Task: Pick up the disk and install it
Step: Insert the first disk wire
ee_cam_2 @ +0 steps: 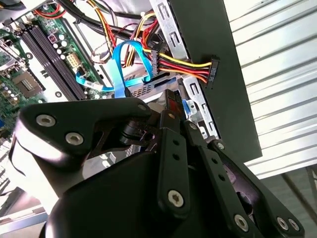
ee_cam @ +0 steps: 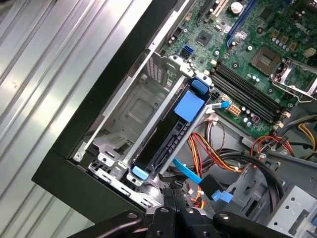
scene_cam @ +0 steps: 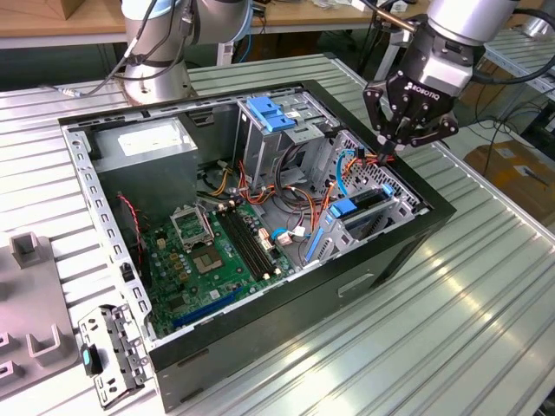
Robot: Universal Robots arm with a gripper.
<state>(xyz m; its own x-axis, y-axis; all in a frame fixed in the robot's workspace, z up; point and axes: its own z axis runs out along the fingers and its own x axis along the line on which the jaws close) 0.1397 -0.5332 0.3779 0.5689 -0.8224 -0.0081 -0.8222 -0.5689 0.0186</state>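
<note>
Hand hovers by the disk, seated edgewise along the case wall.

Bright, even light; washed-out glare on the table beside the fingers, dim shadow in the case beneath.

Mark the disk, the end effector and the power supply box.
disk (ee_cam: 168, 139), first wrist view, on its dark exposed edge.
end effector (scene_cam: 387, 144), exterior view, between its fingertips.
power supply box (scene_cam: 147, 139), exterior view, on its white label.
</note>
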